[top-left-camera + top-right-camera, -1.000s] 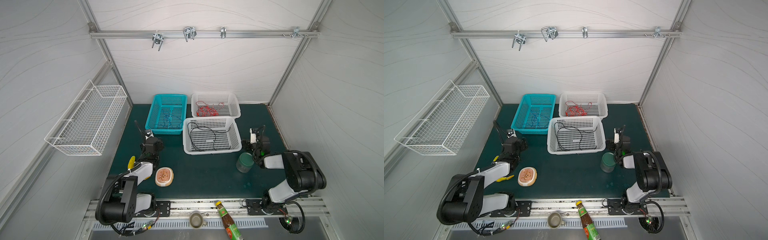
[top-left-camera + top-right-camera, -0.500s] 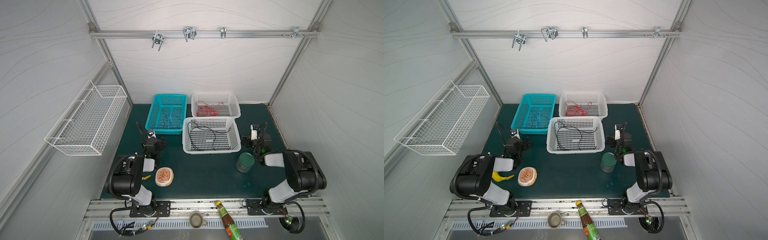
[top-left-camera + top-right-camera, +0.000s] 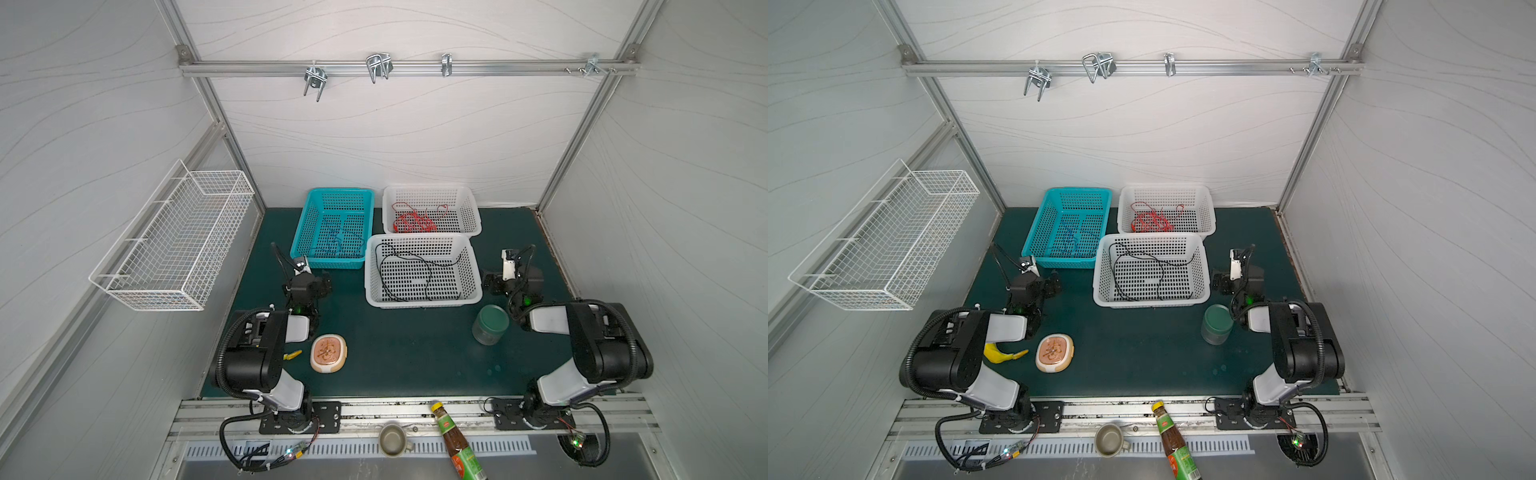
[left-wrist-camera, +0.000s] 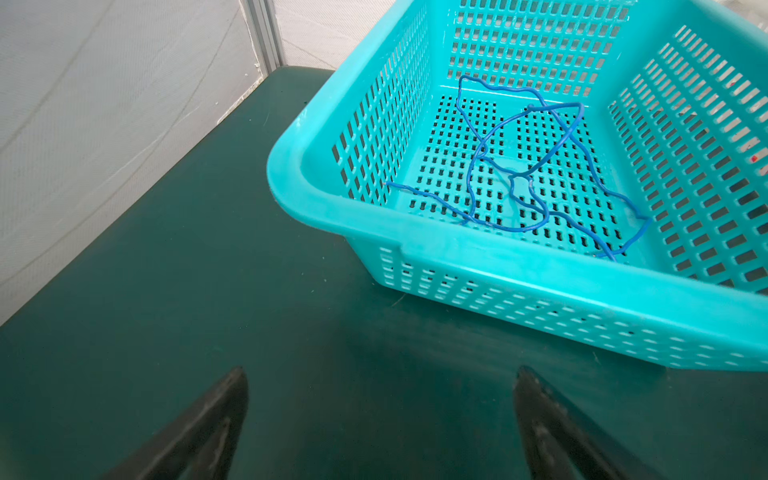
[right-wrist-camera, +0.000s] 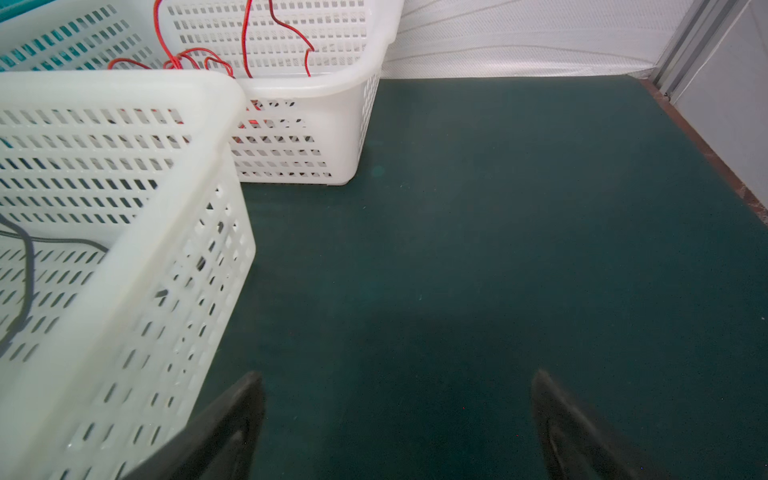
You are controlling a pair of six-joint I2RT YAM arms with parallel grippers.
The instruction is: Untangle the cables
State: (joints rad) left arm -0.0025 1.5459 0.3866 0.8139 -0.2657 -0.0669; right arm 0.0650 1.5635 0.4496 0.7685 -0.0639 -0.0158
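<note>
**Both top views.** Three perforated baskets stand at the back of the dark green table (image 3: 395,357).
- The turquoise basket (image 3: 340,191) holds the blue cable (image 3: 334,241), loosely looped on its floor.
- The far white basket (image 3: 430,189) holds the red cable (image 3: 413,220) in a dense bundle.
- The near white basket (image 3: 419,237) holds the black cable (image 3: 399,266) in wide loops.

The left tool (image 3: 309,284) sits near the turquoise basket's front left corner. The right tool (image 3: 513,278) sits just beside the near white basket's right wall. Both are outside the baskets and apart from every cable.

A green-lidded jar (image 3: 490,324) stands by the right arm. An oval dish (image 3: 328,353) and a banana (image 3: 1000,353) lie by the left arm. A sauce bottle (image 3: 455,444) and a metal cup (image 3: 392,438) lie on the front rail. A wire basket (image 3: 174,245) hangs on the left wall.

**Left wrist view.** The left tool (image 4: 380,415) has its jaws wide apart over bare table. The turquoise basket's rim (image 4: 498,253) lies between the tool and the blue cable (image 4: 532,170).

**Right wrist view.** The right tool (image 5: 399,415) has its jaws wide apart over bare table, with one finger (image 5: 224,428) close beside the near white basket (image 5: 124,87). That basket's wall stands between the tool and the black cable (image 5: 25,266). The red cable (image 5: 199,58) rises above the rim of the far white basket (image 5: 316,85), well apart from the tool.
</note>
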